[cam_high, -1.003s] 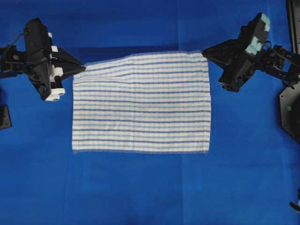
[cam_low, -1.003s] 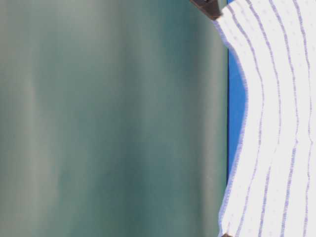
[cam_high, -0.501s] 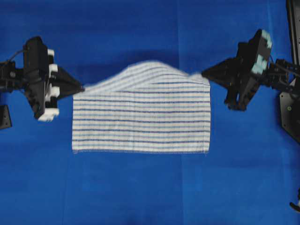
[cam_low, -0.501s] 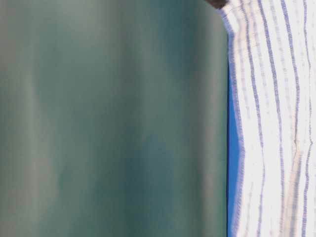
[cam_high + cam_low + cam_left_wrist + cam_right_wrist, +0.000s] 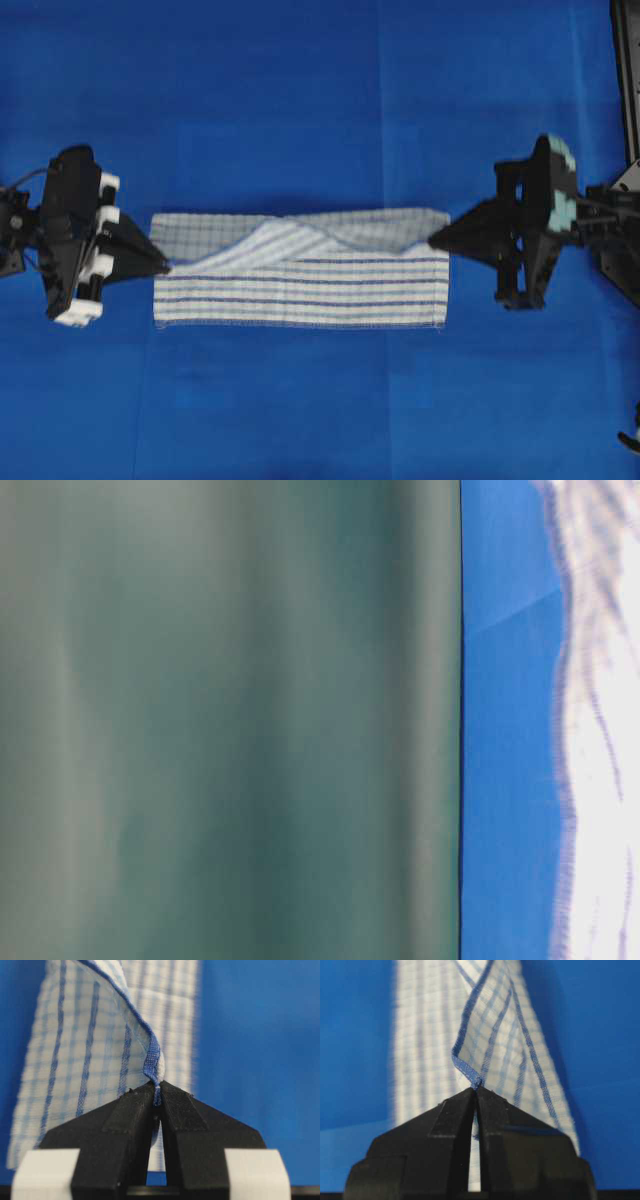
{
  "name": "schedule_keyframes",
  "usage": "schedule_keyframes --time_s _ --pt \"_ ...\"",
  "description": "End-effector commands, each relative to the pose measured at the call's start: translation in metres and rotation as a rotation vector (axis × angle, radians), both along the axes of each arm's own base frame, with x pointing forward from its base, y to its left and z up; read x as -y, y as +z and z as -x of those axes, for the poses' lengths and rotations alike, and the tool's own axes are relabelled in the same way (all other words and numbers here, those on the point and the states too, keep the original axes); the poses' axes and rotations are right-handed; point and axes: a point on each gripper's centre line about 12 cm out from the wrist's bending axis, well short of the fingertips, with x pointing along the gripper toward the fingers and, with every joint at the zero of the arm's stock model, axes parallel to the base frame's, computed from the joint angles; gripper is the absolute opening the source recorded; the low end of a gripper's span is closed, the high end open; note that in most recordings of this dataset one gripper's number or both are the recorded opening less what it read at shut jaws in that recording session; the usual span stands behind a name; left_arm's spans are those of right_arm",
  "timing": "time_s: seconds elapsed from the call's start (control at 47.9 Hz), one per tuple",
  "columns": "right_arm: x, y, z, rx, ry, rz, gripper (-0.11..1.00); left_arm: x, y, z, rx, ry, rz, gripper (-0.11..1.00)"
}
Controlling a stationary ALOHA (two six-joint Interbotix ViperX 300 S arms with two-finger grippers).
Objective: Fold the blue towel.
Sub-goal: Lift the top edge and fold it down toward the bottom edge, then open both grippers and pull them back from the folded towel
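The blue towel (image 5: 300, 268), white with thin blue stripes, lies across the middle of the overhead view, its far half lifted and drawn forward over the near half. My left gripper (image 5: 166, 267) is shut on the towel's left far corner (image 5: 152, 1067). At the opposite end, my right gripper (image 5: 432, 241) pinches the right far corner (image 5: 470, 1072). The held edge sags in the middle between the two corners. At table level only a blurred strip of the towel (image 5: 600, 730) shows at the right edge. Both wrist views show the jaws closed on the blue hem.
A big solid blue sheet (image 5: 300, 400) covers the whole table. Black arm mounts (image 5: 625, 60) stand along the right edge, and a small black fixture (image 5: 632, 436) sits at the lower right. A grey-green blurred surface (image 5: 230, 720) fills most of the table-level view.
Both grippers have carried the far edge of the towel toward the near edge, from the back of the cloth to over its front half. The visible towel has shrunk to a narrow band.
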Motion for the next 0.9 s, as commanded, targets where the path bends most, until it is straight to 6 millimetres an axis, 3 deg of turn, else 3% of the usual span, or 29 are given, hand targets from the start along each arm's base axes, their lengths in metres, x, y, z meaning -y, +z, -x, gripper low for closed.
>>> schedule_keyframes --time_s 0.0,0.376,0.648,0.752,0.877 --pt "-0.009 0.002 -0.002 0.020 0.015 -0.014 -0.03 0.010 0.005 -0.004 0.029 -0.031 0.010 0.02" --pt "-0.031 -0.024 -0.011 -0.073 0.046 -0.015 -0.03 0.018 -0.013 -0.016 -0.024 -0.048 0.001 0.02" --pt "-0.034 -0.026 -0.010 -0.085 0.058 -0.013 -0.03 0.019 -0.016 -0.020 -0.039 -0.048 -0.002 0.05" --pt "-0.035 -0.027 -0.009 -0.098 0.063 -0.017 -0.01 0.019 -0.016 -0.019 -0.040 -0.045 0.002 0.20" --pt "-0.036 -0.028 -0.009 -0.114 0.067 -0.021 0.13 0.019 -0.017 -0.017 -0.056 -0.037 0.010 0.62"
